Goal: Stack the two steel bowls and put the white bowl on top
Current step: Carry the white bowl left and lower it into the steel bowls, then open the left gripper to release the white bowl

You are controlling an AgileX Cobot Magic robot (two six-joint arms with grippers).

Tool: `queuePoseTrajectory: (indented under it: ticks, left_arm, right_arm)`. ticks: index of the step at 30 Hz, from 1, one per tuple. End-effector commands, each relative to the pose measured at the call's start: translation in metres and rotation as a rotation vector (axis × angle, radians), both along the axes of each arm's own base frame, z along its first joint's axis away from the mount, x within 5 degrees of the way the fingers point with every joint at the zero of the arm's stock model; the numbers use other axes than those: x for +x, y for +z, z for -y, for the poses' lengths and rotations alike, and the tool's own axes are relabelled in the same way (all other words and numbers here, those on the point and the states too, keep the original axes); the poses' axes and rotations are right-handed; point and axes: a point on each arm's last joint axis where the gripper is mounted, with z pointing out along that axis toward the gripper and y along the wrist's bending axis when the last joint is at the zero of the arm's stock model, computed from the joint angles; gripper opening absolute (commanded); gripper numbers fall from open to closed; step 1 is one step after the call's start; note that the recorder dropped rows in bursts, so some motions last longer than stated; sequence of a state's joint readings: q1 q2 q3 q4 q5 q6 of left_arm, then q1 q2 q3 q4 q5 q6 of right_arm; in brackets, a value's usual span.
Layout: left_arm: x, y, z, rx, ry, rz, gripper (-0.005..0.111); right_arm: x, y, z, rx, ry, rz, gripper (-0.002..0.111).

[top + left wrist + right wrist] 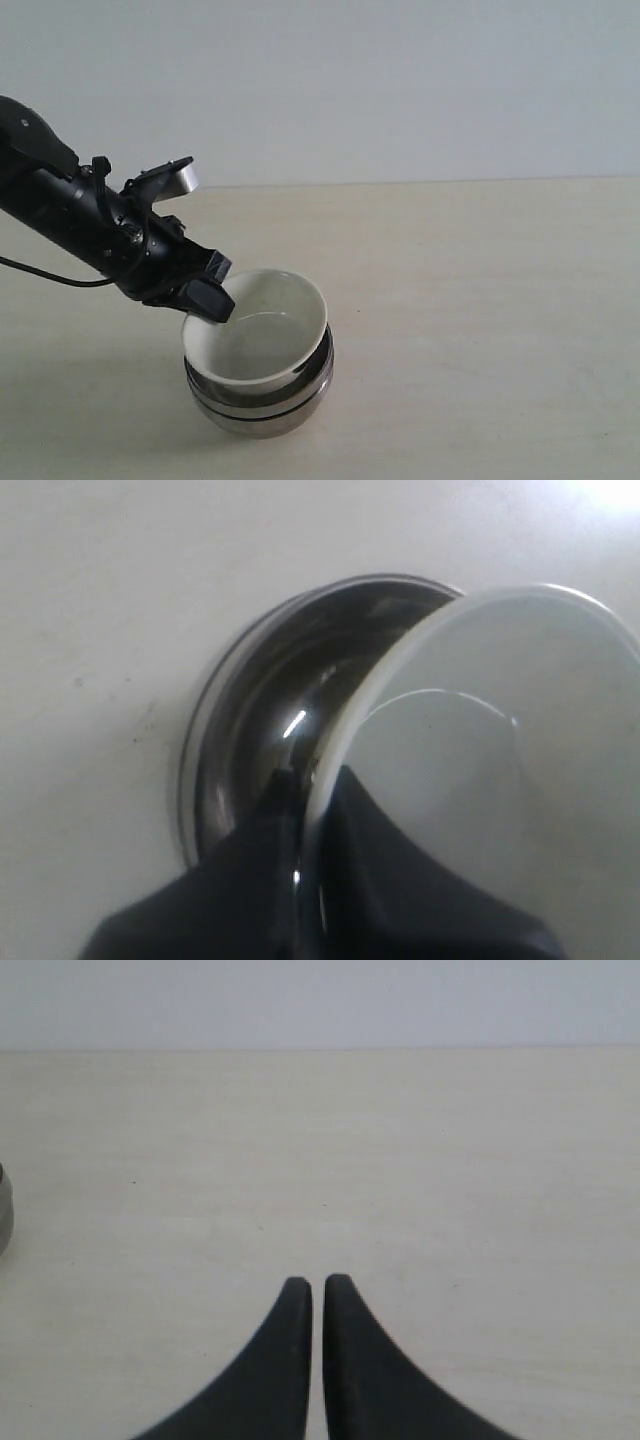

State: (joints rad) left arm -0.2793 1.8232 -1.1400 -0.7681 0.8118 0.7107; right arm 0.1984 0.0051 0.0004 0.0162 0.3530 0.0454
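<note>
We see two steel bowls (262,408), shiny, nested upright on the table (480,300). The glossy white bowl (265,340) sits tilted in the upper one, empty, its rim pinched by the left gripper (210,298).

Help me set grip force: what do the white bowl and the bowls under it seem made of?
The white bowl looks like glazed ceramic: opaque, glossy, soft highlights. The steel bowls look like polished metal: mirror-like reflections, bright rim lines.

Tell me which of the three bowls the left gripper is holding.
The white bowl, the top one: the left gripper pinches its rim and it sits tilted. The two steel bowls nest beneath it, ungripped.
</note>
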Motion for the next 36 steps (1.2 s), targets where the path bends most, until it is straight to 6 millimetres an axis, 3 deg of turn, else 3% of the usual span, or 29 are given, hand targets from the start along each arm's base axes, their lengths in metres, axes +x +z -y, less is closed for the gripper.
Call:
queuePoseTrajectory:
  ticks: [1,20,23,26,36]
  left_arm:
    - [-0.004,-0.007,-0.003,0.02,-0.008,0.001,0.004]
    - [-0.003,-0.007,-0.002,0.013,-0.004,0.011,0.004]
    - [-0.003,-0.007,-0.002,0.013,-0.004,0.011,0.017]
    - [-0.003,-0.007,-0.002,0.013,-0.004,0.011,0.063]
    - [0.002,0.02,0.001,-0.023,-0.002,0.051,0.065]
  right_arm:
    - [0.0,0.001,0.001,0.001,-0.009,0.017,0.0]
    - [0.0,0.001,0.001,0.001,-0.009,0.017,0.0]
    - [0.0,0.001,0.001,0.001,-0.009,0.017,0.0]
    - [0.0,0.001,0.001,0.001,-0.009,0.017,0.0]
    - [0.0,0.001,0.001,0.001,-0.009,0.017,0.0]
